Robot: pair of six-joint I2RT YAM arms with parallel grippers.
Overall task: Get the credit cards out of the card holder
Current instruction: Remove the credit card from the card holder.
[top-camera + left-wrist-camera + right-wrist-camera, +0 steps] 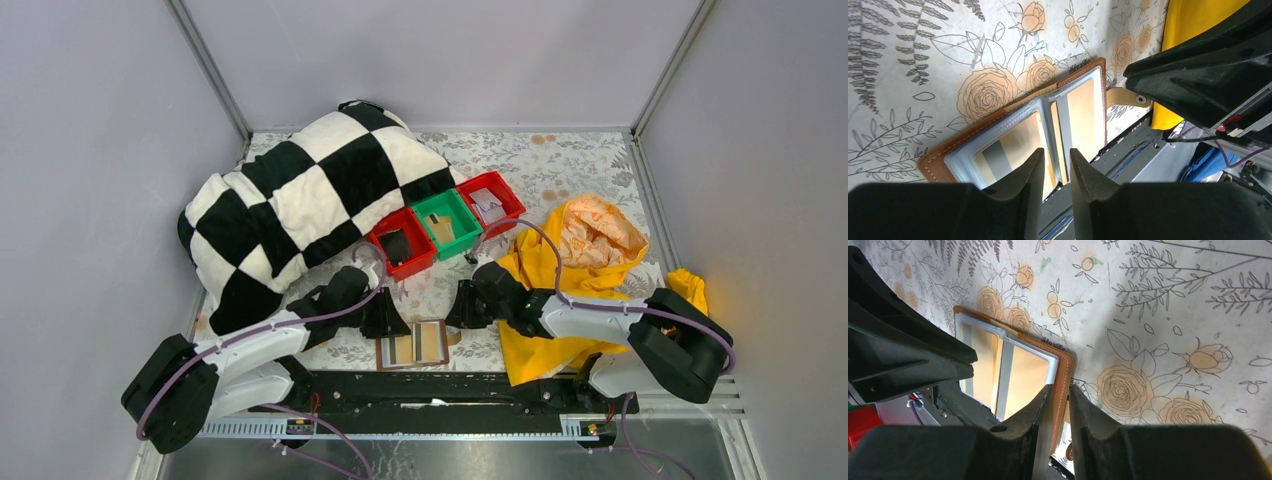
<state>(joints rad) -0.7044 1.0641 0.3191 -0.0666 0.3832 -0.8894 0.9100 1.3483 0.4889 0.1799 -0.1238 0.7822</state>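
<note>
At the near edge of the bench (560, 160), just ahead of the black base rail (450, 392), the card holder (413, 345) is lying open and flat between your two arms. From above you are seeing only tan and grey stripes on its pages. The wrist views are showing you the credit cards (1082, 112) sitting in clear pockets on both halves. They are also showing the closing strap (1120, 97) sticking out on the side toward the yellow cloth (535, 345). Only the top view is giving you the checkered blanket (300, 195) and the row of plastic bins (462, 247) farther back, well apart from the holder. Bare patterned surface is lying between holder and bins; toward you, the holder's edge is sitting right beside the rail. Your left gripper (1056, 156) is standing released, its fingers a narrow slit apart over the middle fold and clamping nothing. You cannot tell whether its tips are touching the pockets. Your right gripper (1061, 388) is standing narrowly open by the holder's brown border, which is showing between its fingers.
</note>
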